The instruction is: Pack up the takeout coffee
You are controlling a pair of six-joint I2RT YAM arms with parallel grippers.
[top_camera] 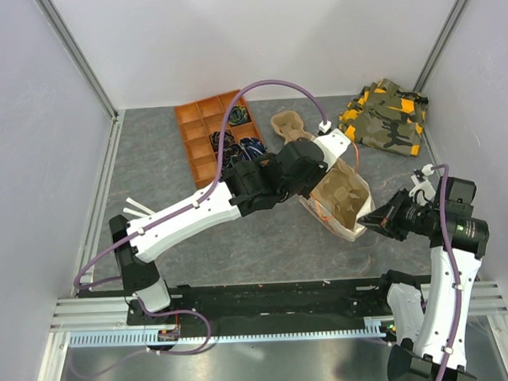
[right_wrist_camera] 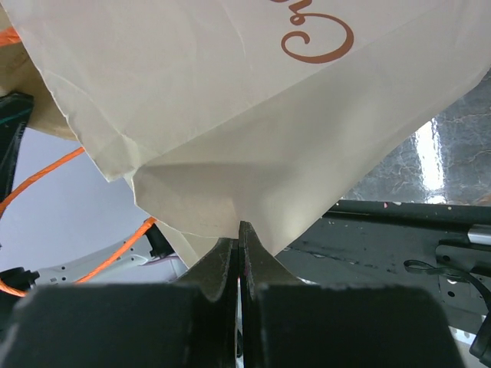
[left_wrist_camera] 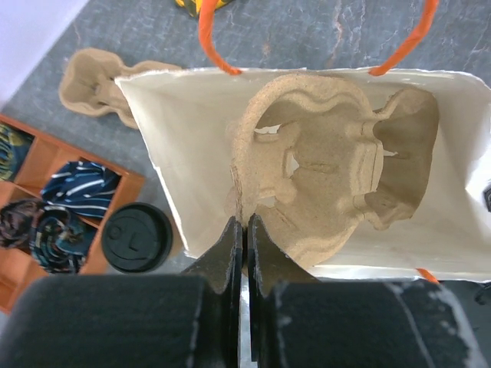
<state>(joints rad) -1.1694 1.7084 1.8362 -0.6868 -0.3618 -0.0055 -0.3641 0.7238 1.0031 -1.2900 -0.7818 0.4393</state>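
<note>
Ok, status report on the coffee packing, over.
Left jaws shut on carrier rim, inside bag. Right jaws shut on bag edge. Lidded coffee outside bag, on table. Carrier pockets empty.

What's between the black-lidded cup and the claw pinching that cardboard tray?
The white bag's side wall, seen in the left wrist view: the cup stands outside it, while the left gripper pinches the tray in the bag.

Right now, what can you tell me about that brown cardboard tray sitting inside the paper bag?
The cup carrier is moulded tan pulp, rough and fibrous, with rounded pockets that look empty. It lies inside the open white paper bag, filling most of it. The left end effector is shut on its near rim.
</note>
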